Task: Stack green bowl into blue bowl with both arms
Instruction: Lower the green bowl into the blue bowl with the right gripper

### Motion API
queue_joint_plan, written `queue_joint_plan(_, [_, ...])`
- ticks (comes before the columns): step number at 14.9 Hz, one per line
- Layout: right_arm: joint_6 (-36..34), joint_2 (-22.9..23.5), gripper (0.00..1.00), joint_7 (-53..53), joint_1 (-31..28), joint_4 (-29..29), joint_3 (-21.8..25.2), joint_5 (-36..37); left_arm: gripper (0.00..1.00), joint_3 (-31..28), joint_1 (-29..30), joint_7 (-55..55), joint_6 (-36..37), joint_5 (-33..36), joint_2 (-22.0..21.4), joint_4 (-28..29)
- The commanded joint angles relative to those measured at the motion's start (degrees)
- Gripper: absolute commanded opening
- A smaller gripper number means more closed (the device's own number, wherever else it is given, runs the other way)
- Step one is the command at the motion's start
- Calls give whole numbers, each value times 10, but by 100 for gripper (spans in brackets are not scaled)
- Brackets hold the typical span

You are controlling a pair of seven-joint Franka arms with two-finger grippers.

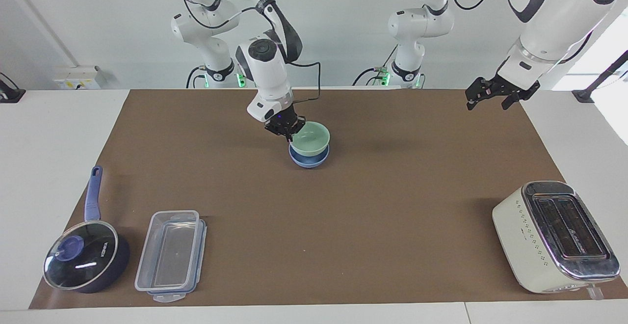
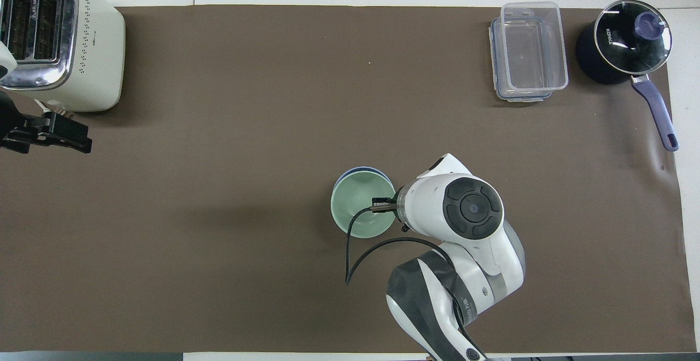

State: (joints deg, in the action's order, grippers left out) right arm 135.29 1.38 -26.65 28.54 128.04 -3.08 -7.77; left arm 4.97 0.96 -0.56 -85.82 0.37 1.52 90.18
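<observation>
On the brown mat, the right gripper pinches the rim of the green bowl, which sits in the blue bowl directly beneath it, while the left gripper, fingers spread, waits over the mat's edge.

Bare mat rings the stacked bowls; toaster stands well apart.
</observation>
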Motion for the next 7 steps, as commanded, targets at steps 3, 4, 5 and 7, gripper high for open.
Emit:
queue_joint_plan(3, [14,-16,0,5,-5,18,-1,-8,100,-3,-5,8,-2,-3,-18,16])
queue_joint_plan(4, [15,-16,0,5,-5,18,-1,-8,100,-3,-5,8,-2,-3,-20,18])
queue_joint_plan(5, [14,-16,0,6,-5,18,-1,-8,100,-2,-4,7,-2,-4,-20,19])
queue_joint_plan(7, [14,-16,0,5,-5,15,-1,-8,100,-2,-4,7,-3,-4,-21,21])
